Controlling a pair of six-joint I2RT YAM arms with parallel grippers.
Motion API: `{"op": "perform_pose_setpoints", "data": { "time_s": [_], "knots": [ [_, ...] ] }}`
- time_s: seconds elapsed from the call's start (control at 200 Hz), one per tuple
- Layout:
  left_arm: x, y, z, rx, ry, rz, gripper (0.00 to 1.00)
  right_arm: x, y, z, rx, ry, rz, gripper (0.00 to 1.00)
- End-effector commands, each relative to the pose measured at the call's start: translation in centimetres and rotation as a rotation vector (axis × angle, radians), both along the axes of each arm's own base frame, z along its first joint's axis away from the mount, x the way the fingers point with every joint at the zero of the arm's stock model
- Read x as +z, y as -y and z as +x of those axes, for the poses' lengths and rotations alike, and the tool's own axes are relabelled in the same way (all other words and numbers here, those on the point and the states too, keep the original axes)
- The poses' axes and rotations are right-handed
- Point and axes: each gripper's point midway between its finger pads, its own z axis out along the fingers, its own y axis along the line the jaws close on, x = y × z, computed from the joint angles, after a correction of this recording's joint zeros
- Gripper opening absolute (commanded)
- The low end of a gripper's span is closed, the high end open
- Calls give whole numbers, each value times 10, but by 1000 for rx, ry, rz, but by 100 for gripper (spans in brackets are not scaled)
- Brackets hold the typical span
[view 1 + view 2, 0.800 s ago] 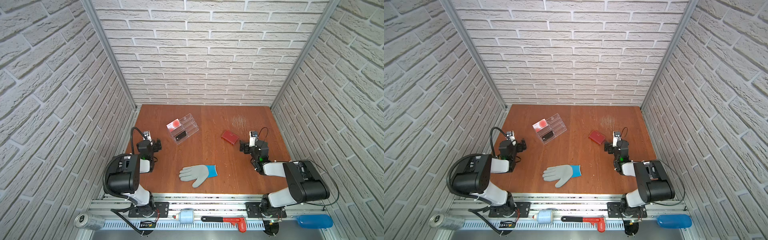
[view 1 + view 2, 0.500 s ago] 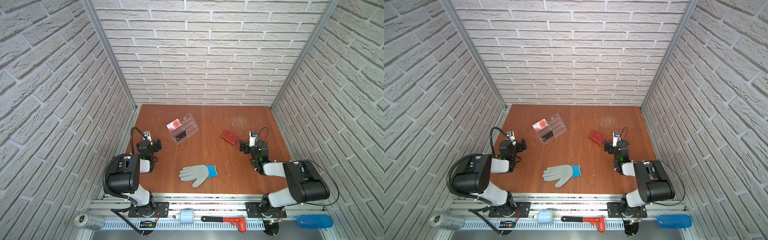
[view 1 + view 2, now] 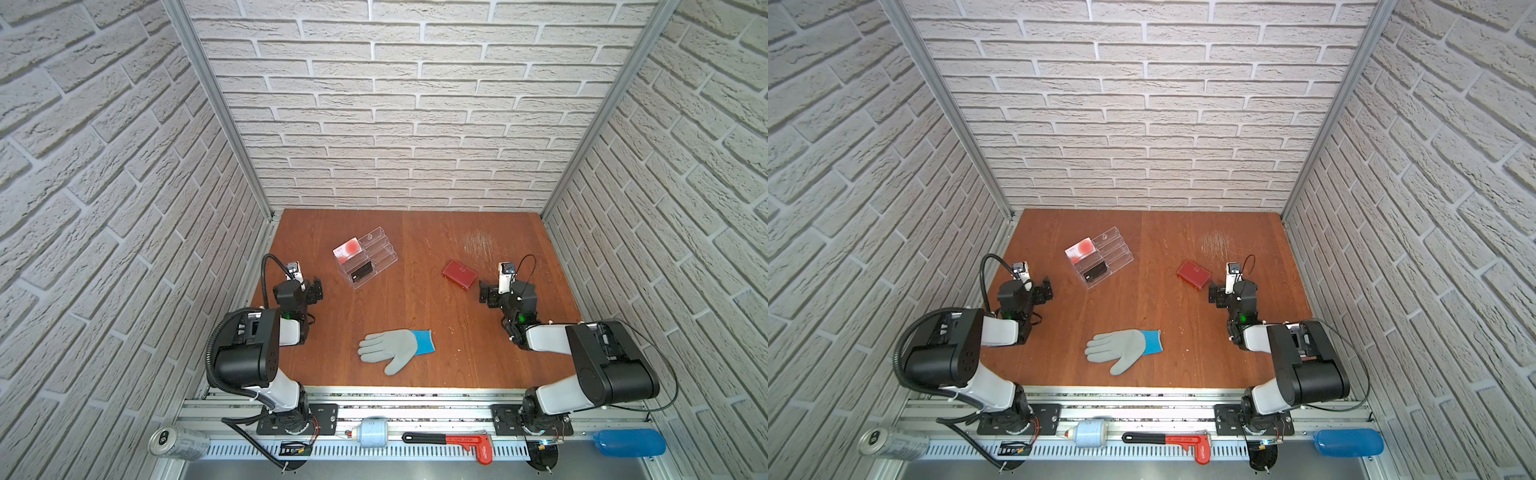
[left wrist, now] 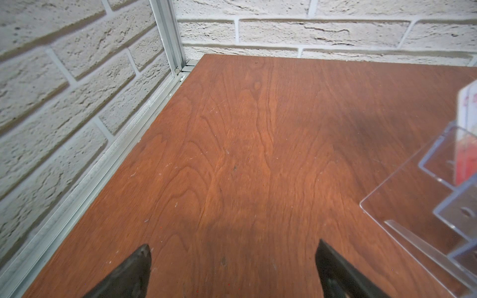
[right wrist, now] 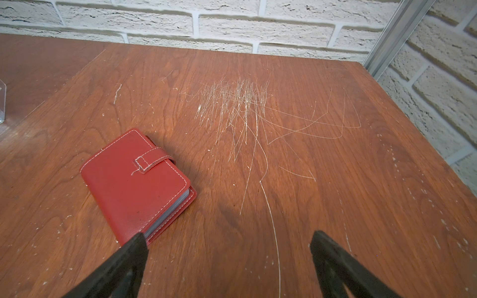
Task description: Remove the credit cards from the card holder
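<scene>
Card holder [image 5: 134, 180] lies flat and shut on the surface [image 3: 415, 316], well apart from the clear stand [image 3: 370, 259] and on the right arm's side of it. Its strap [image 5: 152, 160] is folded over the cover and looks snapped down. At the open edge only the rims of the plastic sleeves [image 5: 170, 214] show, so the credit cards are hidden; which ones sit inside, and how many, cannot be told.

By that look the task has hardly begun. No card is out, and none lies loose on the surface. Left to do, as a judgement: undo the strap, open the cover, and draw each card from its sleeve.

The right pincer [image 5: 229, 238] is empty with its jaws spread wide. It hovers just beside the holder's near corner, on the side away from the stand. In the wrist view one fingertip [image 5: 136, 245] overlaps that corner, but contact cannot be confirmed. The left pincer [image 4: 232, 248] is also parted and empty, over bare wood just beside the stand, on the side away from the holder.

The stand is the other container here. It holds a white card [image 3: 348, 249] with red circles in a back tier and a black card [image 3: 360, 272] lower down; its remaining slots look bare. A grey glove [image 3: 395, 347] lies nearer the robot than the stand.
</scene>
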Motion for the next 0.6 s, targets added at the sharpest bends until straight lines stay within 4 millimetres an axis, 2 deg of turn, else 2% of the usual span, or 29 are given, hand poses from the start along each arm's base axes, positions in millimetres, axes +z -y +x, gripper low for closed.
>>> {"op": "perform_pose_setpoints", "data": {
  "time_s": [0.0,0.37,0.47,0.515,0.595],
  "knots": [
    [14,-1,7,0,50,19,98,18,-2,6,5,57,5,99],
    [16,-2,5,24,60,39,98,19,-2,6,8,57,5,99],
    [26,-7,1,64,75,49,98,20,-3,5,18,65,-4,100],
    [32,-10,-2,90,75,55,98,35,0,7,0,109,-9,100],
    [46,-7,-4,96,82,79,98,39,11,4,-76,14,-7,100]
  ]
}}
